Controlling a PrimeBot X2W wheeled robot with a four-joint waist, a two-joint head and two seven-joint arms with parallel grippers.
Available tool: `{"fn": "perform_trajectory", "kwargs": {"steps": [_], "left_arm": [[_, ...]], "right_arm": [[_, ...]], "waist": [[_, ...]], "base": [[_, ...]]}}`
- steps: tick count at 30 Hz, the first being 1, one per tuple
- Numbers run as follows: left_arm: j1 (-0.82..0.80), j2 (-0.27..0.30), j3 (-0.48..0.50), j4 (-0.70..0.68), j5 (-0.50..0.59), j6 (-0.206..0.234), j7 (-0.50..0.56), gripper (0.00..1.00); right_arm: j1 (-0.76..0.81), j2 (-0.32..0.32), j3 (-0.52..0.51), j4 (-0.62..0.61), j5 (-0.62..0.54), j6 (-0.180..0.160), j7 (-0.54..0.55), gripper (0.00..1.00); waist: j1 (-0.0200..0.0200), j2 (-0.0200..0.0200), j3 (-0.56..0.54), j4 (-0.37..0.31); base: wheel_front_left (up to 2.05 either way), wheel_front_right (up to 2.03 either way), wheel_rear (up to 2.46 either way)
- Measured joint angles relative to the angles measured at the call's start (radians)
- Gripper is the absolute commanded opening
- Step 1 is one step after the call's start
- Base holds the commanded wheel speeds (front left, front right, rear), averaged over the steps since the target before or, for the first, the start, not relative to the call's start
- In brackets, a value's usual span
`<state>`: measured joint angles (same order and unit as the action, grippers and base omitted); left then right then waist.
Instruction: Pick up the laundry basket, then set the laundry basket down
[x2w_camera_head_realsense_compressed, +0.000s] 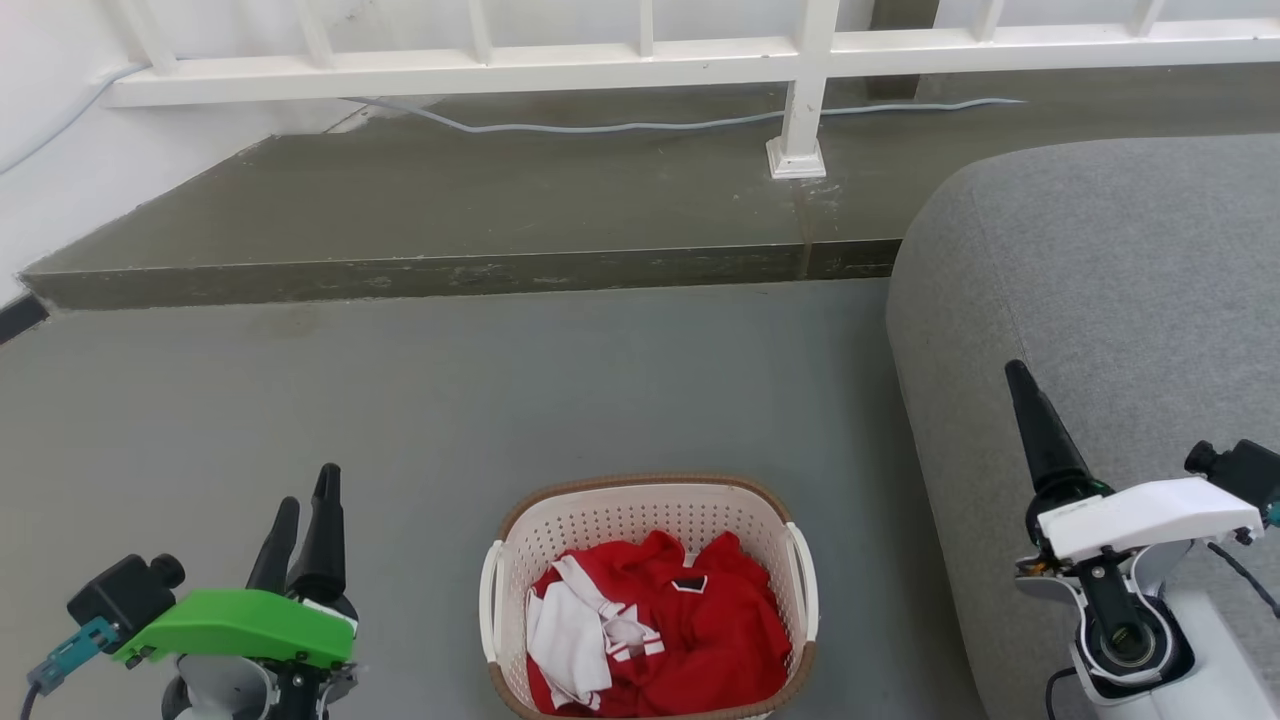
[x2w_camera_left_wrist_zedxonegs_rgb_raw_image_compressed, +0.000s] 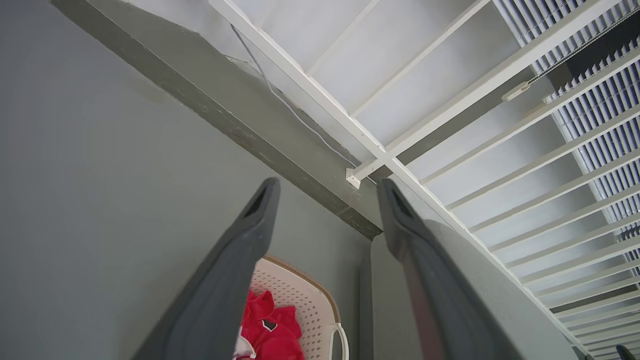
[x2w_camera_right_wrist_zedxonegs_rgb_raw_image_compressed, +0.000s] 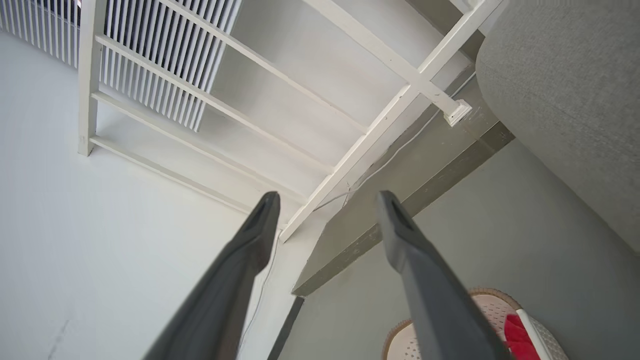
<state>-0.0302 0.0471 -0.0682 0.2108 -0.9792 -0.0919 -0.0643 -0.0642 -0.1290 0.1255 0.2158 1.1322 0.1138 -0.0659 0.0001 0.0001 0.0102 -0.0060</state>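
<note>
Lining up for the pick, I see the laundry basket (x2w_camera_head_realsense_compressed: 640, 515) standing upright on the floor (x2w_camera_head_realsense_compressed: 400, 400), near me and roughly midway between my two arms, with a red and white garment (x2w_camera_head_realsense_compressed: 690, 620) heaped inside. My left hand (x2w_camera_head_realsense_compressed: 308, 492) hangs to the left of the basket, apart from it, its fingers spread and holding nothing. My right hand (x2w_camera_right_wrist_zedxonegs_rgb_raw_image_compressed: 327, 200) is off to the right, against the grey sofa (x2w_camera_head_realsense_compressed: 1100, 300) in the head view, likewise spread and empty. Neither touches the basket, so I judge the step is the approach. I would lower both hands and bring them inward together, the left to the left loop handle (x2w_camera_head_realsense_compressed: 490, 600) and the right to the right loop handle (x2w_camera_head_realsense_compressed: 805, 590), so each loop sits between the fingers before I press them together. The right side needs more care, I think: the sofa sits near that handle, so I would come down from above, not sweep in sideways. Both wrist cameras point mostly up and far now, so I would tilt them down to watch the handles. Then I would lift evenly, keeping the rim level.
</note>
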Motion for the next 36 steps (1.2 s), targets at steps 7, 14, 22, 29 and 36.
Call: {"fn": "perform_trajectory", "kwargs": {"steps": [7, 14, 22, 29, 36], "left_arm": [[0.0, 0.004, -0.029, -0.009, 0.14, 0.023, -0.025, 1.0], [0.0, 0.004, -0.057, -0.022, 0.242, 0.038, -0.045, 1.0], [0.0, 0.003, -0.068, -0.037, 0.338, 0.056, -0.075, 1.0], [0.0, 0.002, -0.082, -0.051, 0.422, 0.066, -0.096, 1.0], [0.0, 0.002, -0.099, -0.063, 0.522, 0.069, -0.12, 1.0]], "right_arm": [[-0.003, -0.003, 0.018, 0.0, -0.117, 0.0, -0.022, 1.0], [-0.009, -0.005, 0.042, 0.001, -0.228, 0.0, -0.043, 1.0], [-0.01, -0.004, 0.049, 0.002, -0.345, -0.001, -0.074, 1.0], [-0.01, -0.002, 0.061, 0.002, -0.442, -0.001, -0.095, 1.0], [-0.011, 0.003, 0.071, 0.005, -0.538, -0.001, -0.119, 1.0]], "waist": [[0.0, 0.0, 0.001, -0.001], [0.0, 0.0, 0.001, -0.001], [0.0, 0.0, 0.0, -0.002], [0.0, 0.0, 0.0, -0.004], [0.0, 0.0, 0.0, -0.005]], "base": [[0.0, 0.0, 0.0], [0.0, 0.0, 0.0], [0.0, 0.0, 0.0], [0.0, 0.0, 0.0], [0.0, 0.0, 0.0]]}}
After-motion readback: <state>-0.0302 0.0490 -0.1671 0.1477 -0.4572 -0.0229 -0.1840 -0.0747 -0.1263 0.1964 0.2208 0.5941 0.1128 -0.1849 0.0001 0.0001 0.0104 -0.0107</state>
